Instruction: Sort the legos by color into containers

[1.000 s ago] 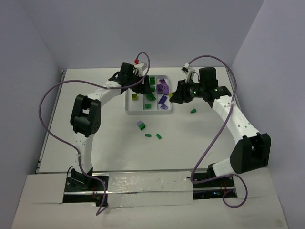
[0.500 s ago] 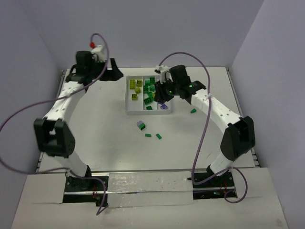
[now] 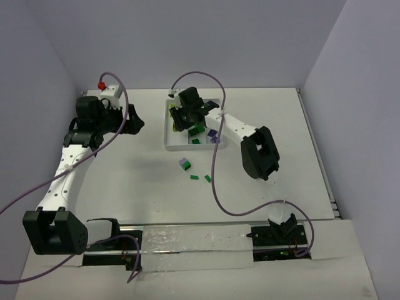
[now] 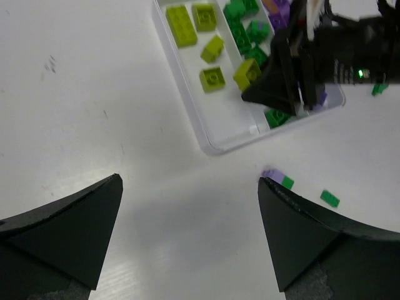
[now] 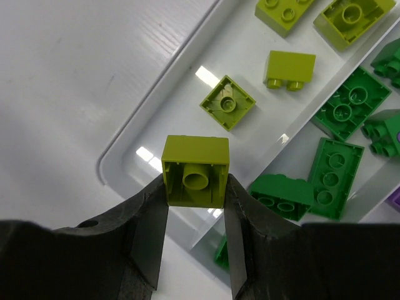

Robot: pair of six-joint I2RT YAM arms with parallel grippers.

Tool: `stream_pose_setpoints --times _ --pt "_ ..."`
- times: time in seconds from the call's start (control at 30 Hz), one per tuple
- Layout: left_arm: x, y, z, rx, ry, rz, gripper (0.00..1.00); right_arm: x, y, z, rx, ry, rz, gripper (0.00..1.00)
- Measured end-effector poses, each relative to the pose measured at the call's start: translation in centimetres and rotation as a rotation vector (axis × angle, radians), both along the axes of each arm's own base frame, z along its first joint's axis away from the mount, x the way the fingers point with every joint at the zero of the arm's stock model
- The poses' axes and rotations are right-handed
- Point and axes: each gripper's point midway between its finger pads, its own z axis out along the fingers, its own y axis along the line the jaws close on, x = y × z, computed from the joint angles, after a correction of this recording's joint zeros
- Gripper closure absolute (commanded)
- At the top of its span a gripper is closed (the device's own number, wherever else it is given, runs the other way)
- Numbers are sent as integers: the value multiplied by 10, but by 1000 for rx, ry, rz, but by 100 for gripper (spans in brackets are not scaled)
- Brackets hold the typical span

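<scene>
- The right gripper (image 5: pixel 195 187) is clenched on a yellow-green brick (image 5: pixel 195 172), one finger on each side, with the brick's hollow underside facing the wrist camera
- The held brick hangs over the white tray (image 5: pixel 125 150), above the near end of its outer compartment
- Four more yellow-green bricks (image 5: pixel 227 102) lie in that compartment
- Green bricks (image 5: pixel 344 103) fill the middle compartment and purple pieces (image 4: pixel 278 9) lie in the far one
- On the table just outside the tray sit a lilac-on-green stack (image 3: pixel 185 164) and two small green pieces (image 3: pixel 194 177)
- The left gripper (image 4: pixel 189 187) is spread wide and holds nothing, above bare table beside the tray
</scene>
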Motion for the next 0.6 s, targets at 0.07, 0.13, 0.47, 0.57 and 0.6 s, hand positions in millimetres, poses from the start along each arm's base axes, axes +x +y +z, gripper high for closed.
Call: stream_pose_setpoints --times 0.07,0.13,0.47,0.57,0.6 --pt "-9 -1 -17 9 52 -24 1 6 2 -13 -15 13 -15 82" --pt "-17 -2 -28 22 81 -52 1 8 2 -24 -32 27 -29 64" --pt "-28 -4 -39 43 104 -93 1 16 5 -26 -46 22 -60 26" --pt "-28 -4 -41 43 109 -93 1 3 -2 -29 -66 41 -56 29" --pt "-28 -4 -41 43 109 -93 1 -5 -5 -30 -74 54 -51 31"
